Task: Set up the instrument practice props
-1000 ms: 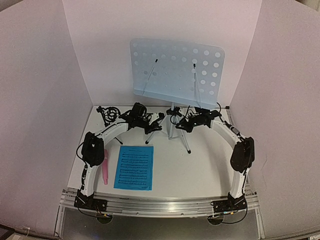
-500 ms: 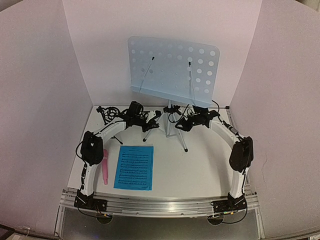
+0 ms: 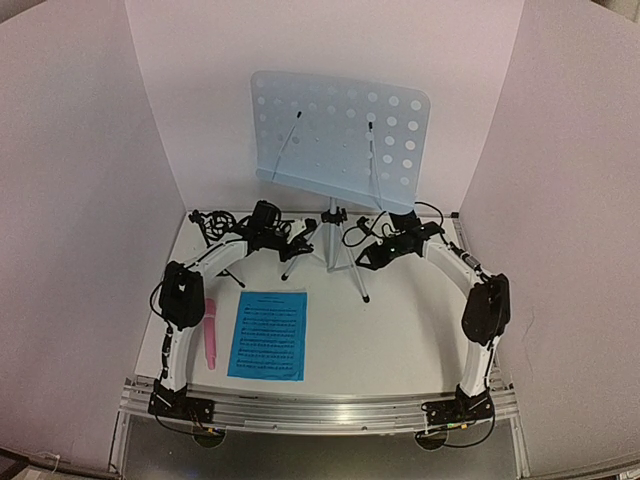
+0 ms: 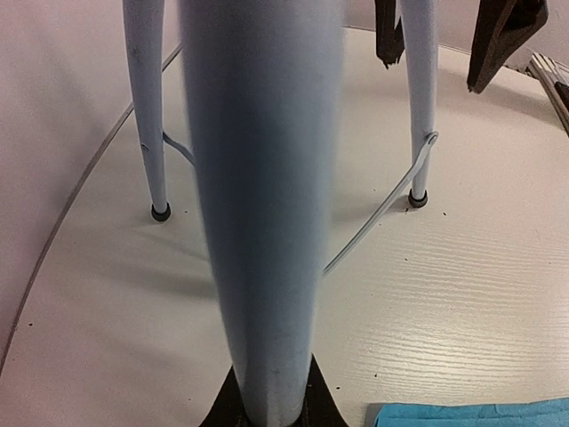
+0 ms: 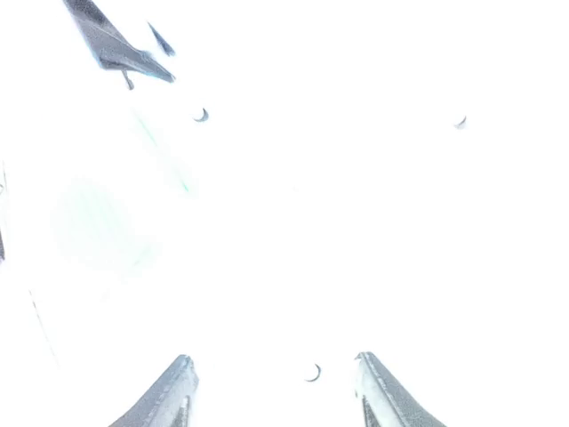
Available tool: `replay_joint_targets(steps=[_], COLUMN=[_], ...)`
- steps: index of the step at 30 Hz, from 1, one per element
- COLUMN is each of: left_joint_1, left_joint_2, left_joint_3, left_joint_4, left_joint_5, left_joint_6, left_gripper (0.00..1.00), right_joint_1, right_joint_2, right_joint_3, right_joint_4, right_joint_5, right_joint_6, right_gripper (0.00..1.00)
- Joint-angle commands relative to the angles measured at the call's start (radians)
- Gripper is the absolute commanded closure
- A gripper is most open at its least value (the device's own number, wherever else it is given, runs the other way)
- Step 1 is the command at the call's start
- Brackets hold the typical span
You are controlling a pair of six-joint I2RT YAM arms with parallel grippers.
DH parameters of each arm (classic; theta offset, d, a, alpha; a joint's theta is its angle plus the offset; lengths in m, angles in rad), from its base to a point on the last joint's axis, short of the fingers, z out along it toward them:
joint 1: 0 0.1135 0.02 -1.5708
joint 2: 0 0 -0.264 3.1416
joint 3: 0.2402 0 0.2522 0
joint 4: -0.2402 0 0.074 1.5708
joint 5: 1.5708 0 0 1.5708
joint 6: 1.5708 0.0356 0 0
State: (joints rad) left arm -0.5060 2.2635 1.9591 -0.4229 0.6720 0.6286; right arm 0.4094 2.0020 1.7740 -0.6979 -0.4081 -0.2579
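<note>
Pale wood-grain tabletop (image 3: 400, 330), boxed in by plain white walls, carried everything. On it, toward the back and near the middle, stood the pale-blue perforated music stand (image 3: 340, 135). Its desk tilted back high over the slim tripod, whose legs were spread and whose rubber feet rested on the surface.

The left end effector (image 3: 298, 243) was pinching the stand's front-left leg. In the left wrist view that leg filled the centre as a thick blurred tube rising from between the dark fingertips, and two further legs and a thin brace stood behind it.

The right end effector (image 3: 366, 257) hung just beside the front-right leg. Whether it touched the leg could not be told. Its wrist view was washed out by glare, but the fingers (image 5: 173, 396) were plainly spread, with nothing visible between them.

The bright-blue sheet music (image 3: 268, 335) lay flat in front of the stand on the left half of the tabletop, staves up. The pink stick microphone (image 3: 211, 335) lay just left of it, alongside the left arm. The small black ring-topped tripod (image 3: 212, 225) sat in the back-left corner, partly hidden by the left arm.
</note>
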Motion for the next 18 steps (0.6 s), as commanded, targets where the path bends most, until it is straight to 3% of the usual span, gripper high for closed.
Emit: replay_joint_targets(steps=[1,9,13,18], left_joint_1=[0.027,0.0,-0.006,-0.025], left_joint_2=[-0.016,-0.021,-0.024,-0.018], left_joint_3=[-0.002,0.006,0.004,0.022], left_joint_4=[-0.006,-0.01,-0.014,-0.015], left_joint_5=[-0.061,-0.056,-0.062,-0.059], left_joint_6=[0.122,0.11,0.124,0.114], left_gripper=[1.0,1.0,1.0,1.0], right_joint_1=[-0.009,-0.029,-0.07,-0.074], right_joint_2=[-0.114,-0.103,-0.088,-0.028], right_joint_3=[0.017,0.067,0.074,0.145], right_joint_4=[0.019,0.088,0.209,0.305], right_joint_5=[-0.035,-0.049,-0.123,-0.164], right_joint_6=[0.074,0.181,0.347,0.478], right_gripper=[0.39,0.34,0.16,0.16])
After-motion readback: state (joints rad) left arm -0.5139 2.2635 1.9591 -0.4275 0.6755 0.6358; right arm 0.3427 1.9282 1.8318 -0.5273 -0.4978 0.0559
